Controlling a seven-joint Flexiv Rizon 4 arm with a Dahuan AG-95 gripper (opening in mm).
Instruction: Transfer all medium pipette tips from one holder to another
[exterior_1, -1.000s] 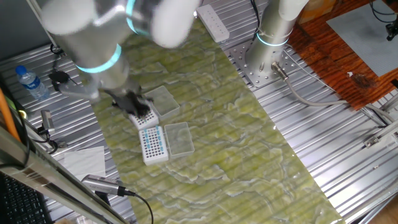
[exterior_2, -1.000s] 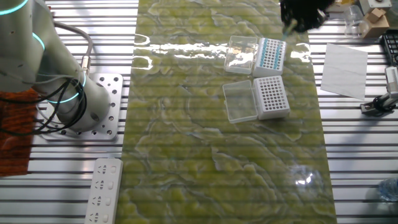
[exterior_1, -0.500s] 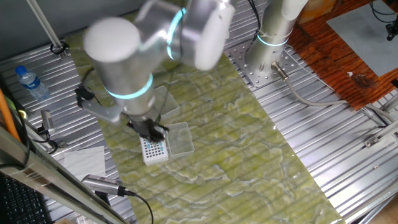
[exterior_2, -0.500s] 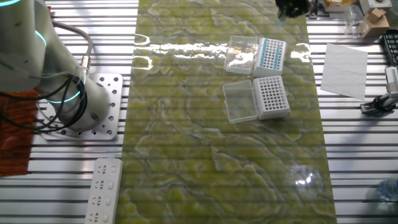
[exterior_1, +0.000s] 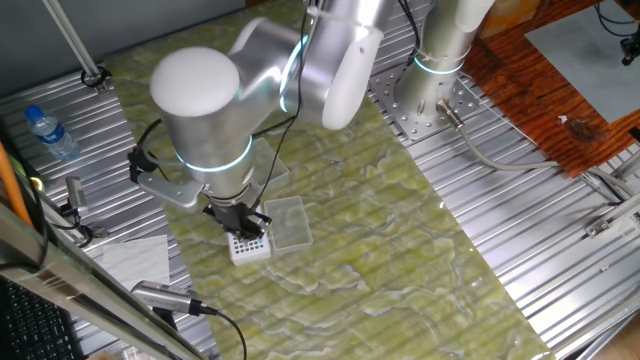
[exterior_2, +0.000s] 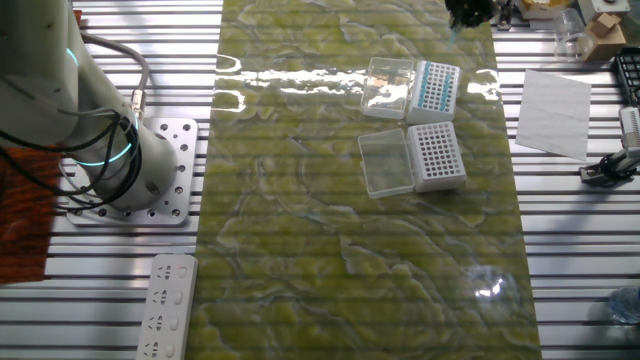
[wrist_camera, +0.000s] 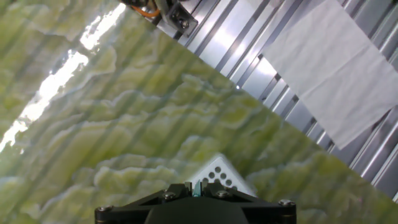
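The medium pipette tips (exterior_2: 430, 85) show as blue rows in the white holder (exterior_2: 447, 88) at the back of the mat. Beside it stands a second white holder (exterior_2: 437, 155) with bare dark holes. In the one fixed view my gripper (exterior_1: 241, 222) hangs just over a white holder (exterior_1: 250, 248); the arm hides the other one. In the hand view the fingers (wrist_camera: 176, 191) are shut on one blue tip (wrist_camera: 196, 188), with a holed holder corner (wrist_camera: 221, 175) right below. Only part of the gripper (exterior_2: 466, 12) shows at the top edge of the other fixed view.
Two clear lids (exterior_2: 388, 85) (exterior_2: 385, 162) lie open beside the holders on the green mat (exterior_2: 330, 250). A white paper sheet (wrist_camera: 336, 74) lies on the ribbed metal table. A water bottle (exterior_1: 45, 130), a power strip (exterior_2: 168, 305) and the arm's base (exterior_2: 130, 170) stand off the mat.
The gripper has moved, with the blue tip in it, from the farther holder to over the nearer one in the one fixed view. In the other fixed view it slid up to the frame's top edge.
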